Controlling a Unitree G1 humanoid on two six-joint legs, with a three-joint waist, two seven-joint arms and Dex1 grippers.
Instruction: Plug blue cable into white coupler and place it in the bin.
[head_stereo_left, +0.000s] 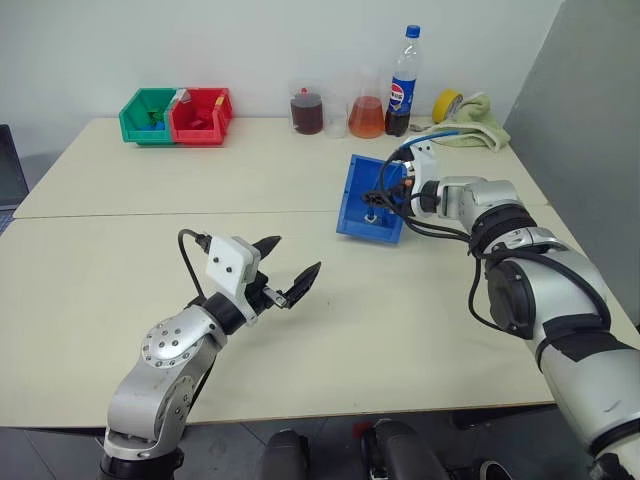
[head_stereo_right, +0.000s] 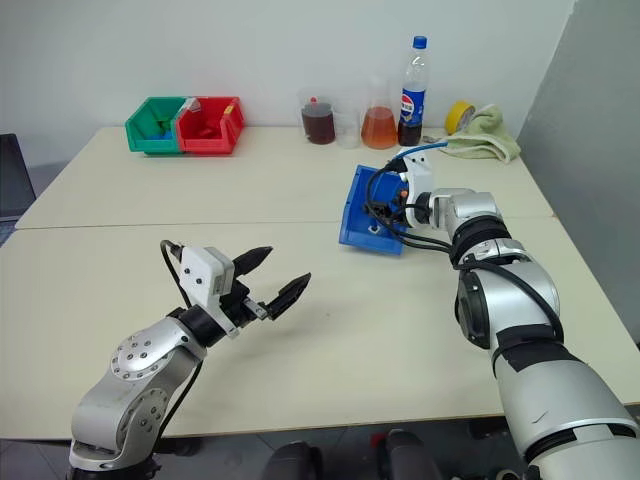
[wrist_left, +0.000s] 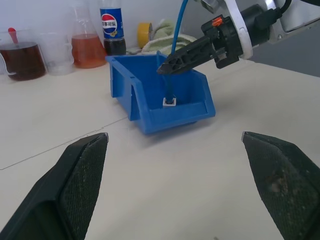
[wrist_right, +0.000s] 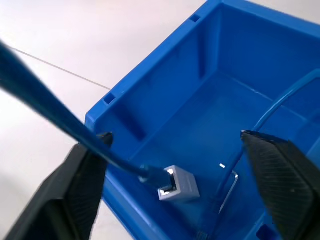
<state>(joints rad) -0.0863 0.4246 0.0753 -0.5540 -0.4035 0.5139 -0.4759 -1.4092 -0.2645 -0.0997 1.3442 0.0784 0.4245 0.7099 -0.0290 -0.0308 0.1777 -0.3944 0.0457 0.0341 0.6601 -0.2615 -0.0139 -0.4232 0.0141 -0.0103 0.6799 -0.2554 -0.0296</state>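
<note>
The left pincer hangs spread and empty over the desk, well apart from the bin. The right pincer is spread above the bin, pinching nothing. Between its fingers the coupler, cable plugged in, rests inside the bin. The placing step looks nearly done; next the right arm should lift clear without snagging the cable

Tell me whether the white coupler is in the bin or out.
In. The white coupler, with the blue cable plugged into it, lies inside the blue bin.
</note>
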